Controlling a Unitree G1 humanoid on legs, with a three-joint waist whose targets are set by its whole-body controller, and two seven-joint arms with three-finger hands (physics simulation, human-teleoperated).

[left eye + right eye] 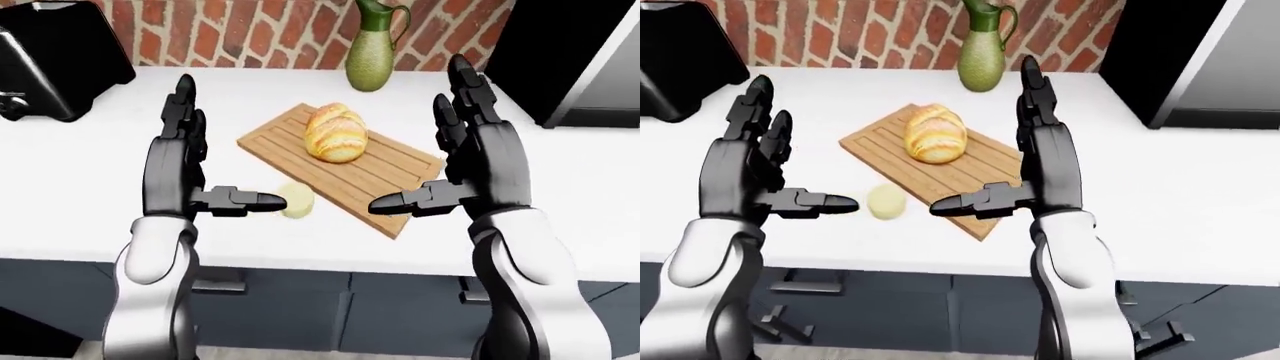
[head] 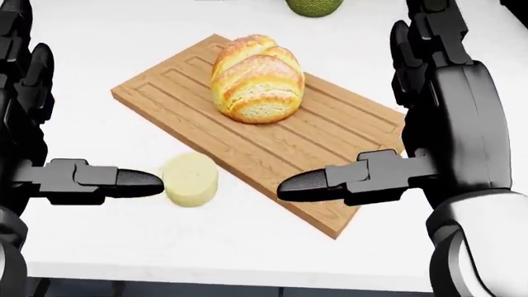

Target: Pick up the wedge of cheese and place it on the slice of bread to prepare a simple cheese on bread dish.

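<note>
A pale yellow, round piece of cheese (image 2: 190,179) lies on the white counter (image 2: 247,247), just left of the wooden cutting board (image 2: 330,142). A golden bread loaf (image 2: 257,78) rests on the upper part of the board. My left hand (image 1: 225,150) is open, fingers pointing up, and its thumb tip is right beside the cheese on its left. My right hand (image 1: 425,139) is open over the board's right corner, thumb pointing left, and holds nothing.
A green vase (image 1: 372,45) stands against the brick wall above the board. A black toaster (image 1: 55,64) sits at the upper left and a dark appliance (image 1: 560,52) at the upper right. The counter edge and grey drawers (image 1: 300,307) run below my hands.
</note>
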